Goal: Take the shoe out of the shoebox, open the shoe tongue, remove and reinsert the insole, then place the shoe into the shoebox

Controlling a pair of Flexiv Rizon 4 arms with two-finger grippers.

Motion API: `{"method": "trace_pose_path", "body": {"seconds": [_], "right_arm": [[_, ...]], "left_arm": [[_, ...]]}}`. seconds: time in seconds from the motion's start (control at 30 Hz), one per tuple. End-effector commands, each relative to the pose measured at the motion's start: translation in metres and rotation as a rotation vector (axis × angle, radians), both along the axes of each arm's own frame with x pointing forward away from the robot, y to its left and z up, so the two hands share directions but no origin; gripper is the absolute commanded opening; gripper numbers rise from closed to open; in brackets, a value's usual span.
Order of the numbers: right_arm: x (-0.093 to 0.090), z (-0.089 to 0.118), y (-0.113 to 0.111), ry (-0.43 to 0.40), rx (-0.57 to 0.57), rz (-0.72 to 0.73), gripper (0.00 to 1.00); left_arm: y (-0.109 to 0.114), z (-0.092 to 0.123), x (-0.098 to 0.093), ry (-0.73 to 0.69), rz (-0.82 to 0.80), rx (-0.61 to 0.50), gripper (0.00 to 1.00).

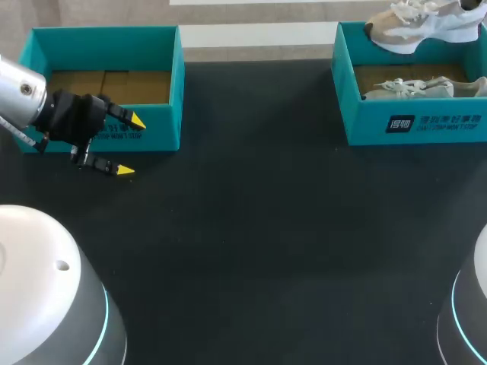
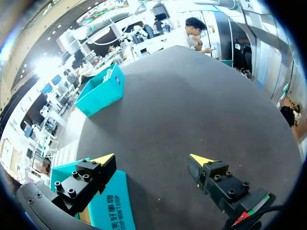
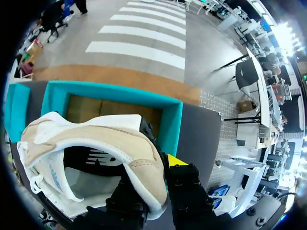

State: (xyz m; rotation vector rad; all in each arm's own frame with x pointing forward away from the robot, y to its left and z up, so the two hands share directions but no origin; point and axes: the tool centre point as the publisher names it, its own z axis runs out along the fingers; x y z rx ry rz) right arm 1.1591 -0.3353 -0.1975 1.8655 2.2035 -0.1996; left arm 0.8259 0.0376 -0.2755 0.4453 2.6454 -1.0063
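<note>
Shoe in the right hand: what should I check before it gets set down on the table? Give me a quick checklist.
1. Right hand shut on the shoe at its heel collar: ok.
2. Shoe raised above the rim of the right shoebox: ok.
3. Second shoe lying in that box, apart from the held one: ok.
4. Left hand open, holding nothing, by the left shoebox: ok.
5. Insole seated inside the shoe: looks ok.
6. Whether the tongue is opened: cannot tell.
</note>
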Motion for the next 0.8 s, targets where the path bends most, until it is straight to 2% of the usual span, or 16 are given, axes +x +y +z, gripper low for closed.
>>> {"method": "trace_pose_path", "body": {"seconds": [0.03,0.27,0.4,0.53,0.6,0.8], "right_arm": [[0.005,0.002,-0.001,0.009,0.003,-0.003,0.00],[0.004,-0.002,-0.002,0.020,0.008,-0.019,0.00],[-0.003,-0.005,-0.016,-0.048,0.024,-0.212,0.00],[-0.011,-0.006,-0.020,-0.094,0.029,-0.308,0.00],[-0.012,-0.006,-0.019,-0.118,0.029,-0.312,0.00],[-0.016,-0.010,-0.015,-0.104,0.001,-0.265,0.00]], "left_arm": [[0.000,0.000,0.000,0.000,0.000,0.004,1.00],[0.000,0.000,0.000,0.000,0.000,0.004,1.00],[0.000,0.000,0.000,0.000,0.000,0.004,1.00],[0.000,0.000,0.000,0.000,0.000,0.004,1.00],[0.000,0.000,0.000,0.000,0.000,0.004,1.00],[0.000,0.000,0.000,0.000,0.000,0.004,1.00]]}}
